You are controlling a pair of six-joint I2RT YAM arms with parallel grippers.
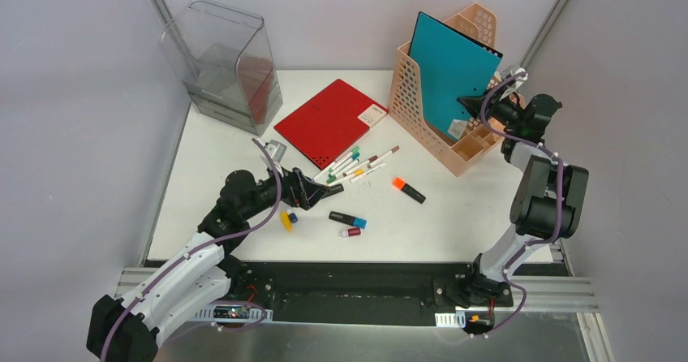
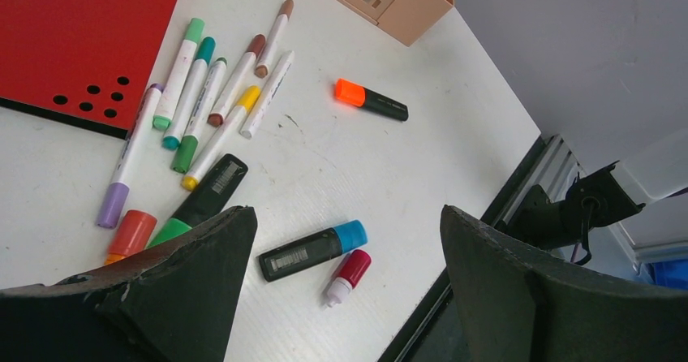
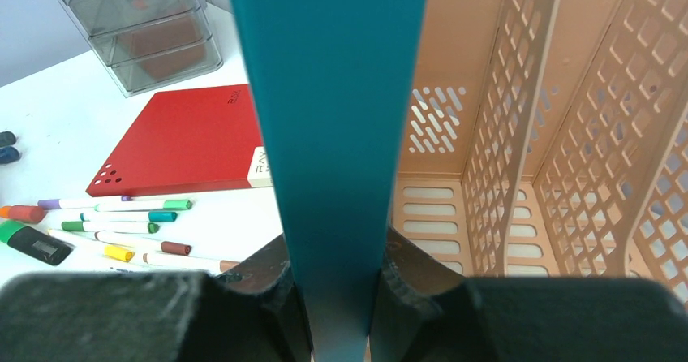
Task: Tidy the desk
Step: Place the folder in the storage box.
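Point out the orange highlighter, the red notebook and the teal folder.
Orange highlighter (image 2: 371, 101), left wrist view, middle of barrel.
Red notebook (image 1: 328, 122), top external view, middle of cover.
Teal folder (image 1: 450, 74), top external view, middle of front face.

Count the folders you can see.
2. The red folder lies flat on the desk, centre back; the teal folder stands in the rack, clamped by the right gripper. A reddish shape in the drawer unit could be another.

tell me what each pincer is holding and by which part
Right pincer: clamped on the teal folder by its near edge, folder inside the peach rack. Left pincer: open, holding nothing.
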